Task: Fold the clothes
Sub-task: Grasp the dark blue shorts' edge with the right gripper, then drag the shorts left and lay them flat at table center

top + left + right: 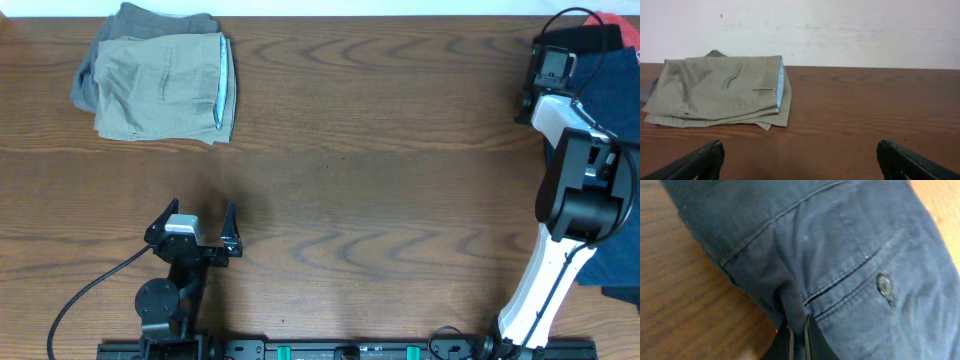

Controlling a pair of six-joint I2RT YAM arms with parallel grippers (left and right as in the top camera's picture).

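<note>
navy shorts (840,240) fill the right wrist view, and only here is the grasp plain: the right fingers (816,344) are closed tight on a pinched ridge of the dark cloth, just below a welt pocket (855,277) with a small button (884,285). brown bench (685,295) shows on the left of that view, beside the garment's edge.

from overhead, the same navy shorts (612,100) lie at the right edge of the bench (380,150), partly cut off by the frame and partly covered by the right arm (548,275). a scrap of red cloth (612,18) shows at the far right corner. the pinch itself cannot be made out from above.

the overhead view also shows folded khaki shorts (165,85) at the far left, resting on a grey garment (88,85), well apart from the navy pair. the left wrist view shows the khaki shorts (720,92) from low down, with a pale blue lining along the folded edge and a white wall (850,30) behind.

the right arm rises from the near edge, bends at a dark elbow and reaches on toward the far right corner. the left arm (165,295) sits tucked low at the near edge, its cable (90,290) curling off to the left. the left fingers (231,238) are spread wide and hold nothing, pointing toward the khaki pile; their two dark tips (700,160) frame the bottom of the left wrist view.
</note>
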